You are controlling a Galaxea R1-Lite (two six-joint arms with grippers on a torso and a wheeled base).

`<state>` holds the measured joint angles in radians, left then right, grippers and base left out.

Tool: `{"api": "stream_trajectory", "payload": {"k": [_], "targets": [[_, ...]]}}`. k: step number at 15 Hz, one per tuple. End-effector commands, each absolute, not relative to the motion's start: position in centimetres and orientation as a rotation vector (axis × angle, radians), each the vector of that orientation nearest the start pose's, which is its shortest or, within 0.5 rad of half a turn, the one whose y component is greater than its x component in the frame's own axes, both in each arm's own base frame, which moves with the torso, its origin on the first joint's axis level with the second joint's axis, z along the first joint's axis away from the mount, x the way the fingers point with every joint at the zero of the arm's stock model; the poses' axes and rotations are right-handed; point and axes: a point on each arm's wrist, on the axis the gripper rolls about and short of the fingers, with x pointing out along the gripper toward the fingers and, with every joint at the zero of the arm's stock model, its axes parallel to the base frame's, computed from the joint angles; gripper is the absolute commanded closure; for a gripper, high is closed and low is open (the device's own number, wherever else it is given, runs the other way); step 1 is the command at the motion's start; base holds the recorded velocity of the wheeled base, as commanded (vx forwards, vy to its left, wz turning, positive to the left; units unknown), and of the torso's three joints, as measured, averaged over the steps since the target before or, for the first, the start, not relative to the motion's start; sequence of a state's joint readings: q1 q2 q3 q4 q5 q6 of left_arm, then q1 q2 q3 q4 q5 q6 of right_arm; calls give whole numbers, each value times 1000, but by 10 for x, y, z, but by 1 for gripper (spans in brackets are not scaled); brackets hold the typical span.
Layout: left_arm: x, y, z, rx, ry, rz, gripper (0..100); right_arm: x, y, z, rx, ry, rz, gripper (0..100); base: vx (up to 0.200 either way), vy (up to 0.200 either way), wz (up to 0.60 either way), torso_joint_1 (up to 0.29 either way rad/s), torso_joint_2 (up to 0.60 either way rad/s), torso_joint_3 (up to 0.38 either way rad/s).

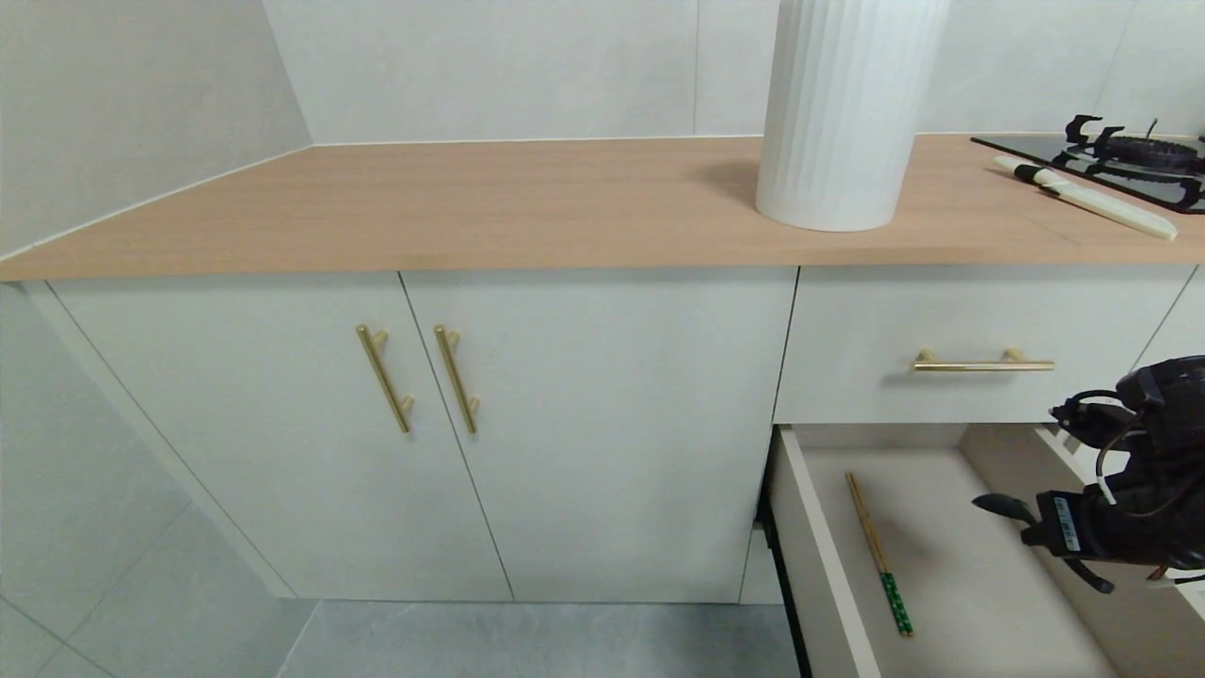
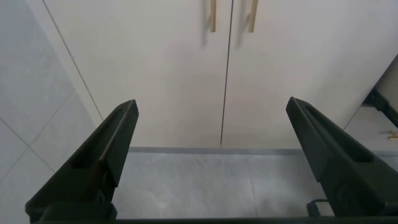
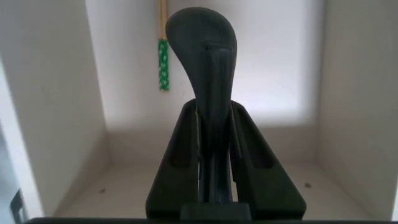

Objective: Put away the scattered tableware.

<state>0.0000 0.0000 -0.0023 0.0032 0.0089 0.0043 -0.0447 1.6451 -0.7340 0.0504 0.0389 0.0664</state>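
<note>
1. Right gripper (image 1: 1000,508) is hanging at the lower right of the head frame over the open drawer (image 1: 817,527). Its fingers are closed on a black spoon.
2. Chopsticks (image 1: 877,554) are lying flat on the drawer floor, lower centre-right of the frame, near the gripper and apart from it. That item looks stowed.
3. Left gripper (image 2: 211,107) is sitting spread wide and holding nothing, facing the cabinet doors (image 1: 565,424) and the floor. I'd judge it isn't needed for this step.
4. Step in hand, my guess: the right arm is putting the spoon away in the drawer. It should be carefully lowering the spoon first, so the fingers aren't clipping the drawer wall or nudging the chopsticks.
5. On the counter (image 1: 471,207), a white utensil (image 1: 1083,196) is lying at the upper right, just beside the stove (image 1: 1130,155) and right of the white vase (image 1: 843,113). It's the likely next target.
6. For that pick the fingers should be opening before the descent and crossing the utensil's short axis near its middle. They should be staying off the stove grate and the vase. The utensil is slim and flat, so the pads need to be reaching the counter surface, and it may slip.
</note>
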Motion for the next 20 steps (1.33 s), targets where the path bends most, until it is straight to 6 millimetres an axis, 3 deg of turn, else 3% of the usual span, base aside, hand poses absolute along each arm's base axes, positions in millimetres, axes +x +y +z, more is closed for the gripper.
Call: {"api": "stream_trajectory", "payload": {"k": [1, 2, 6, 10, 12, 20], "targets": [[-23, 0, 76, 5, 2, 9, 0, 252, -11, 119, 97, 954, -48, 100, 0, 0, 0, 0, 0, 0], [-23, 0, 76, 5, 3, 9, 0, 254, -9, 118, 90, 941, -52, 100, 0, 0, 0, 0, 0, 0], [-23, 0, 76, 5, 3, 9, 0, 273, 11, 81, 10, 1030, -48, 100, 0, 0, 0, 0, 0, 0], [-23, 0, 76, 5, 2, 9, 0, 297, 15, 9, -57, 975, -141, 100, 0, 0, 0, 0, 0, 0], [-23, 0, 76, 5, 2, 9, 0, 305, 15, -15, -69, 943, -170, 100, 0, 0, 0, 0, 0, 0], [-23, 0, 76, 5, 2, 9, 0, 321, 12, -46, -47, 822, -179, 100, 0, 0, 0, 0, 0, 0]]}}
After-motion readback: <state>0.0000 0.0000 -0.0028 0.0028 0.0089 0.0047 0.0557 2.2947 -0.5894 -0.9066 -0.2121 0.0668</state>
